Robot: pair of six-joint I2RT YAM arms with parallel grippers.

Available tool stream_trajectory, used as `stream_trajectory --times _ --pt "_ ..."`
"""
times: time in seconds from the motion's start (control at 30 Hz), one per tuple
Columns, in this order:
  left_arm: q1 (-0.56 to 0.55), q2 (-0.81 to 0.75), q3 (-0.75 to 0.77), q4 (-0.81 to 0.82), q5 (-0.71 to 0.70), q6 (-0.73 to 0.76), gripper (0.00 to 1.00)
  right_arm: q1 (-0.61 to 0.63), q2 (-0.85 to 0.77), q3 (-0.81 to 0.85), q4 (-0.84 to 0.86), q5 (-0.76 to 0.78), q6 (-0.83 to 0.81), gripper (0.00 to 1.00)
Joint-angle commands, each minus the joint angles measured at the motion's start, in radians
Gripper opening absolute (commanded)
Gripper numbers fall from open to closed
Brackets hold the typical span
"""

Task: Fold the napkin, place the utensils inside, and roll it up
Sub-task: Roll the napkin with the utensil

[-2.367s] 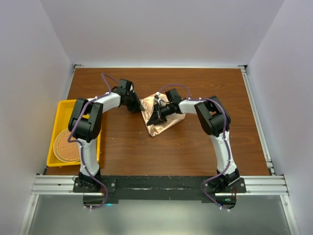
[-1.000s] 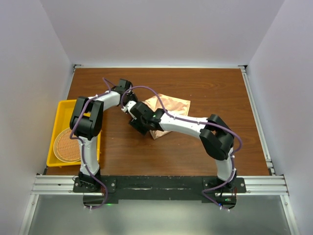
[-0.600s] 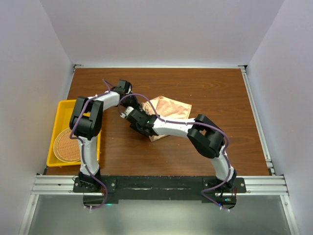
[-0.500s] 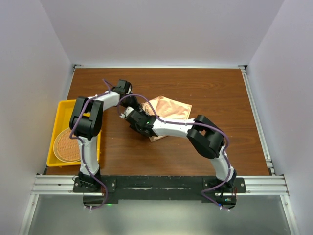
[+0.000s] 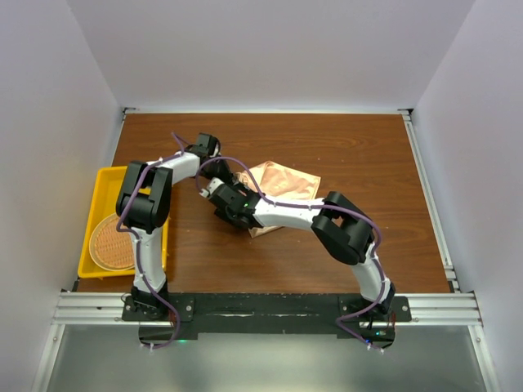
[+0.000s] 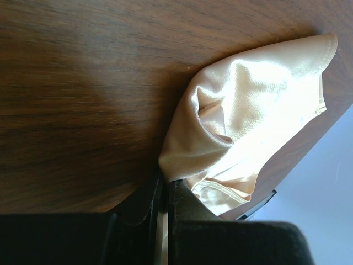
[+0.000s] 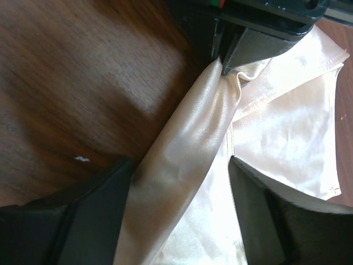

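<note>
Two arms, same build. Left arm [image 5: 145, 208] & right arm [image 5: 288, 214]: white tube links w/ chunky black joint housings, elbows the bulkiest. Purple cable [image 5: 137, 249] runs along each arm, hanging in free loops nr the wrist end. Bases [image 5: 150, 305] black, bolted to a black plate [image 5: 261, 306] on a silver rail [image 5: 90, 309]; tiny green light below the left one. Small green LED on the right wrist housing too. Left gripper [image 6: 165, 185]: matte black, two slim flat fingers [image 6: 144, 194], straight-edged. Right gripper [image 7: 181, 163]: black, fingers [image 7: 94, 207] thick & blocky w/ bevelled faces, slight sheen.
</note>
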Motion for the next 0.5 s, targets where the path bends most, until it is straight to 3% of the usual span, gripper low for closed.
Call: stream_trajectory --times 0.0,0.27,0.47 --pt "0.005 0.031 -0.032 -0.108 -0.044 -0.003 0.00 0.026 -0.064 0.064 -0.026 0.008 0.039 0.79" --pt "0.006 0.013 -0.038 -0.119 -0.033 -0.012 0.00 0.025 0.023 0.079 -0.011 0.060 0.083 0.83" --pt "0.006 0.008 -0.049 -0.119 -0.024 -0.017 0.00 0.006 0.066 0.044 0.001 0.091 0.129 0.76"
